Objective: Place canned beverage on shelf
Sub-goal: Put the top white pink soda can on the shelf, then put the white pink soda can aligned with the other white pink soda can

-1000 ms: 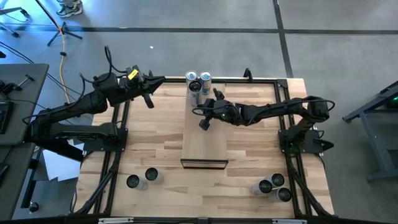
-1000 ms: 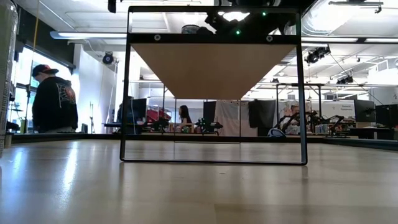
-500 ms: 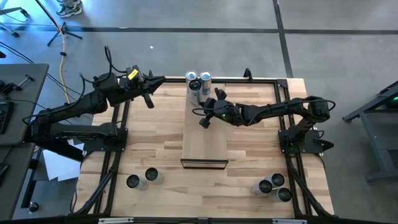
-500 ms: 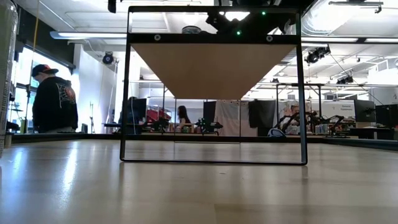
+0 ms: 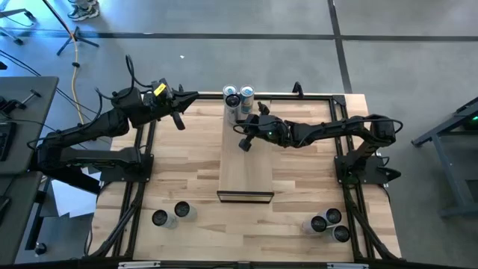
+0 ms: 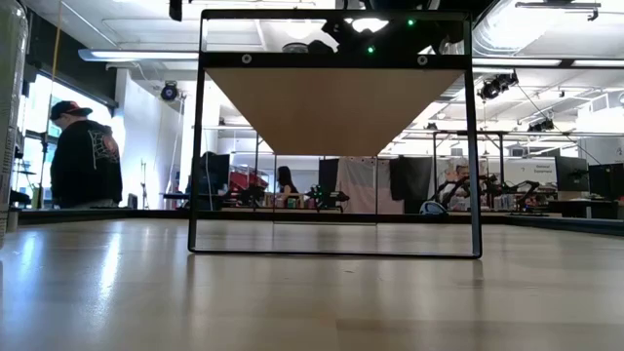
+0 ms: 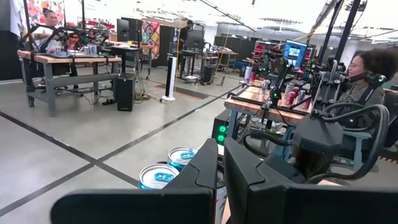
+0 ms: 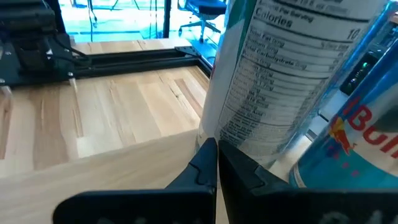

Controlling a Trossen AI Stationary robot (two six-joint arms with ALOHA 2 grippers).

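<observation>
Long, narrow shelf of smooth pale wood (image 5: 246, 163) with dark front edge, raised on a thin black metal frame above the butcher-block bench (image 5: 187, 172). Three cylindrical silver-and-blue aluminium cans (image 5: 238, 98) clustered upright at the shelf's far end, shiny tops up, printed labels close in the right wrist view (image 8: 273, 81). Right end effector (image 5: 243, 143), matte black, fingers pressed together and gripping nothing, just beside those cans over the shelf. Left end effector (image 5: 178, 119) pressed together too (also empty), hovering near the bench's far left corner. More cans on the bench: two near left (image 5: 171, 214), three near right (image 5: 328, 223).
</observation>
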